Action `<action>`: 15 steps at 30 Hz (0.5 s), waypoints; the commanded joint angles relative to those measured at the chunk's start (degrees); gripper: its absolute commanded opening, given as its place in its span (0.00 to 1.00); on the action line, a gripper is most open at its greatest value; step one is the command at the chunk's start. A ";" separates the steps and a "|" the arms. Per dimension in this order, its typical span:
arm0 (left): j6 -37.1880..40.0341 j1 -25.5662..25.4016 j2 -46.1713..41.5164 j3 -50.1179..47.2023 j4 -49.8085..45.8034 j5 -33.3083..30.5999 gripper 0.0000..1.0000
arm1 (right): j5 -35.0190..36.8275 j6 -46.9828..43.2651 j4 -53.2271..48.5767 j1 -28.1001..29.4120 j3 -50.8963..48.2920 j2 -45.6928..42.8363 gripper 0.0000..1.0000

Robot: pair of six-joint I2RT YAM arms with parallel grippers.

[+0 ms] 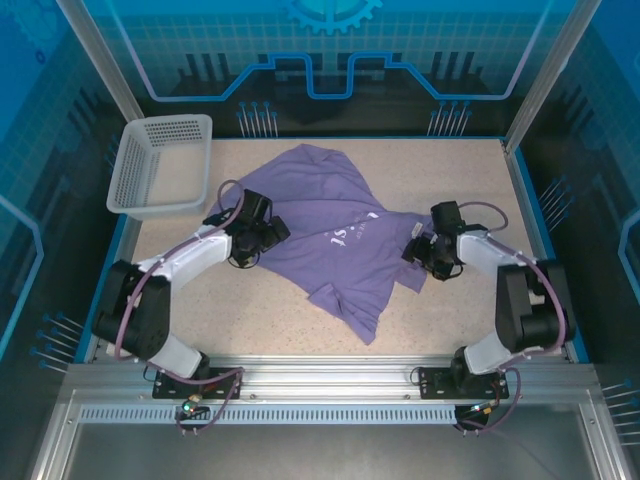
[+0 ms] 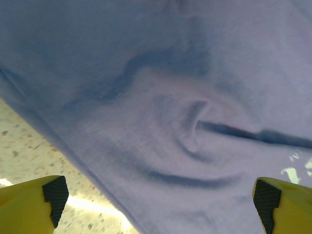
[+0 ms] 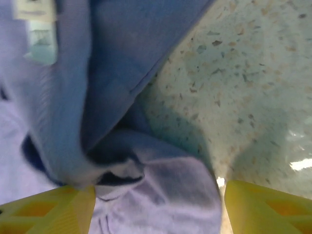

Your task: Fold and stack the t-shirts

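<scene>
Table (image 1: 300,330): speckled; shirt (image 1: 330,215) crumpled mid-table.
Left fingers (image 2: 29,207): wide apart over smooth cloth, holding nothing.
Right fingers (image 3: 263,207): apart, bunched edge between, probably loose.
Next: pinch outer edges, spread flat before folding.

Shirt (image 1: 330,235) sprawls crumpled across the middle of the tabletop (image 1: 450,330), one end toward the far side, another toward the near edge. Basket (image 1: 160,165) sits in the far left corner, just beside the shirt's left edge. Left hand (image 1: 268,235) is over the shirt's left side, right hand (image 1: 415,250) at its right edge. Under the left hand (image 2: 161,204): cloth ahead, bare tabletop to the left. At the right hand (image 3: 156,204), bunched cloth lies between the fingers (image 3: 253,204), label (image 3: 34,9) far left, bare tabletop right.
</scene>
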 commanded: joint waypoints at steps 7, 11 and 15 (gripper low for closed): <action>-2.92 2.50 9.38 -1.38 7.85 -0.39 0.76 | 0.98 1.25 4.79 1.96 17.30 17.38 0.34; -3.97 1.90 10.04 -4.36 10.34 1.13 0.62 | 2.88 -2.29 1.05 2.82 30.98 26.23 0.17; -6.18 0.23 9.07 -7.51 11.28 1.79 0.59 | 2.84 -6.26 -1.25 2.95 47.35 36.92 0.13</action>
